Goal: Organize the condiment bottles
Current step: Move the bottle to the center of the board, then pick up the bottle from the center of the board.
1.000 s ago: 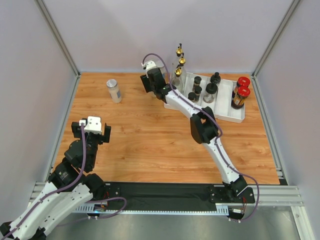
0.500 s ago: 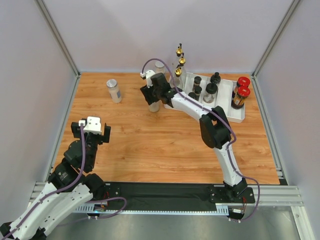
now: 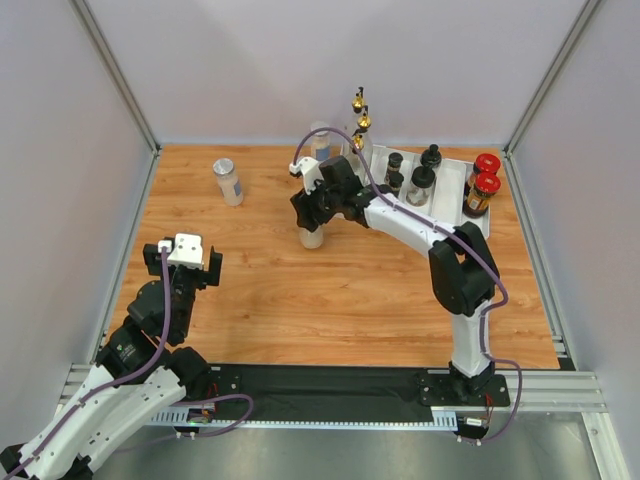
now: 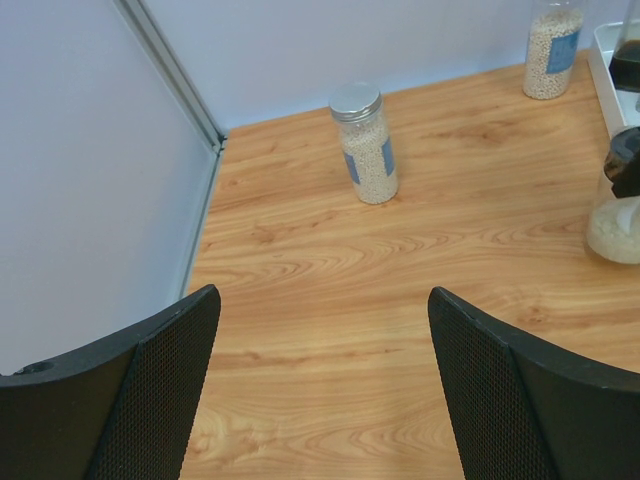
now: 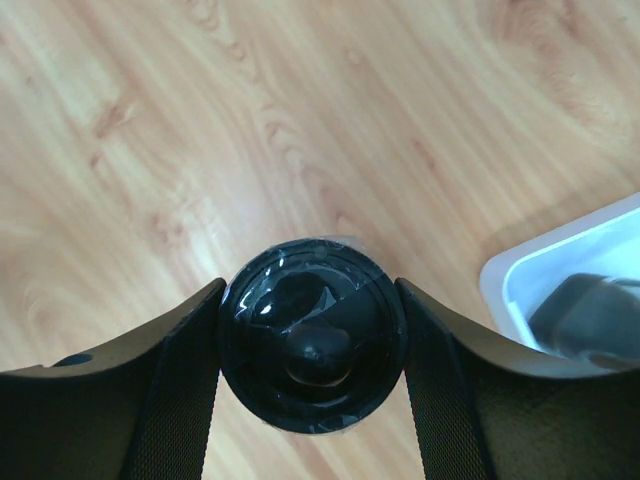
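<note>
My right gripper point(image 3: 313, 213) point(image 5: 308, 292) is shut on a black-capped jar point(image 3: 312, 236) point(image 5: 315, 345) of white grains, gripping its cap from both sides just left of the tray. I cannot tell whether the jar touches the wood. A silver-lidded jar point(image 3: 228, 181) point(image 4: 365, 145) stands alone at the far left. A second silver-lidded jar point(image 3: 320, 140) point(image 4: 553, 45) stands at the back. Gold-spouted bottles point(image 3: 358, 122), black-capped spice jars point(image 3: 420, 182) and two red-lidded jars point(image 3: 484, 186) fill the white tray point(image 3: 455, 236). My left gripper point(image 3: 188, 262) point(image 4: 322, 300) is open over bare wood at the near left.
Grey walls with metal posts close the table on the left, back and right. The tray's rounded corner point(image 5: 520, 285) lies just right of the held jar. A black mat point(image 3: 330, 385) runs along the near edge between the arm bases.
The right arm has carried the black-capped jar from the back beside the tray toward the near side. The left arm has not moved.
</note>
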Robot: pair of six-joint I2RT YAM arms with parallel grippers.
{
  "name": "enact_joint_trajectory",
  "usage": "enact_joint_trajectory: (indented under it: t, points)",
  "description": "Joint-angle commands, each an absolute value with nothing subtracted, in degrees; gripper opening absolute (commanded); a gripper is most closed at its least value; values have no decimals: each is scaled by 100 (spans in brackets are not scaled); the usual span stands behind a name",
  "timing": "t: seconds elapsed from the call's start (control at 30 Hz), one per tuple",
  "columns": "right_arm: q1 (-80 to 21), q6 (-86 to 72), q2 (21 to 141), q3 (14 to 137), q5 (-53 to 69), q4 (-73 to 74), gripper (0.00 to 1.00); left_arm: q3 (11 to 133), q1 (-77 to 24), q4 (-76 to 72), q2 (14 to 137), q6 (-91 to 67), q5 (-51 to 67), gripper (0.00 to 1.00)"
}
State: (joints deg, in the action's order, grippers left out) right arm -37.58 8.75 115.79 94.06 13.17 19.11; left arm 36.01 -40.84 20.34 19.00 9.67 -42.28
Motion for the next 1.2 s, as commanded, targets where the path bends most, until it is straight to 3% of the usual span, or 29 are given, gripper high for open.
enact_joint_trajectory:
  t: [0.0,0.5,0.87,1.17]
  points:
    - [-3788,1255,10882,9072,2064,1714,4,3577,-4061,1951,1872,1072,-4184,92]
    - [-3578,2232,8377,6549,2540,1942,0,3586,-4052,1951,1837,1037,-4034,92]
    - [-1848,2382,7120,5731,3102,2294,0,3568,-4052,1942,1916,1020,-3911,92]
    - [-598,2347,7320,6099,3296,2241,0,3577,-4052,1969,2004,1020,-3832,92]
